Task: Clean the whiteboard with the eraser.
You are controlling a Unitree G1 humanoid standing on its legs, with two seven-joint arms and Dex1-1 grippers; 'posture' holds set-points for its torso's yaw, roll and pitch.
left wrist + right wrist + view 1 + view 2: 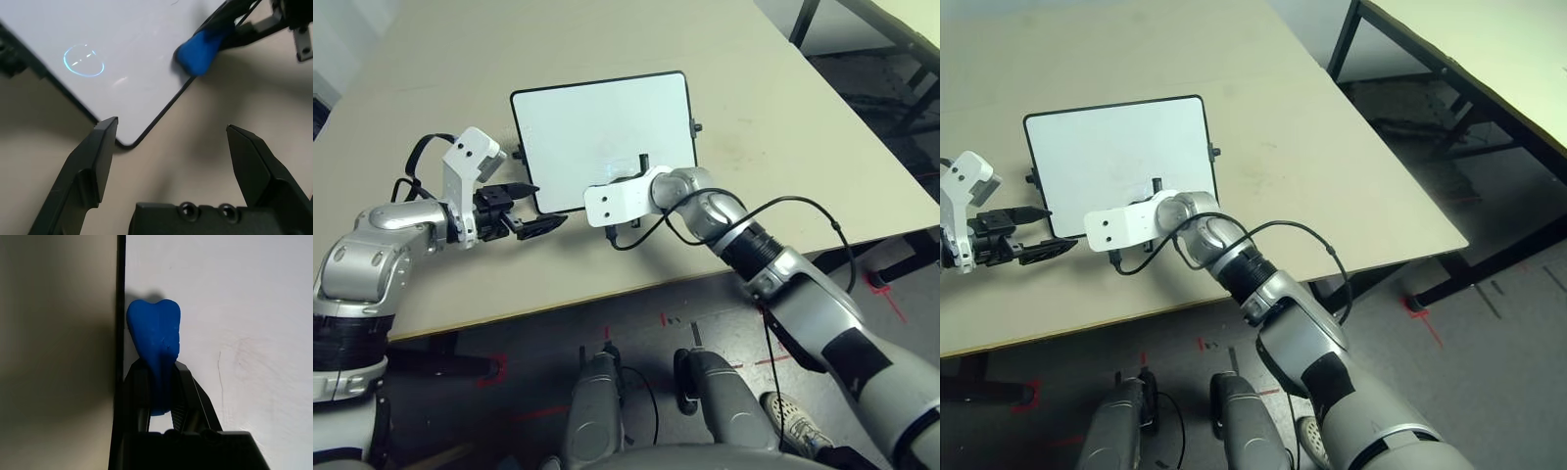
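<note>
We see the whiteboard lying flat on the beige table, its long near edge facing us, a small black knob on each short side. Our right gripper is over the board's near edge, and its two black fingers are clamped tight on the eraser, the blue block sticking out past the fingertips. In the right wrist view the eraser's rounded end sits on the white surface, right beside the thin black frame, with a few faint dark scribbles on the board just next to it. From the head camera the white housing of that gripper covers the spot, so the eraser itself is hidden there. Over on the other side, our left gripper hovers at the board's near left corner, fingers spread apart and holding nothing. Its wrist view shows that rounded corner between the two fingers, and beyond it the blue eraser pressed against the board close to the edge, pinched in the other gripper's black fingers.
</note>
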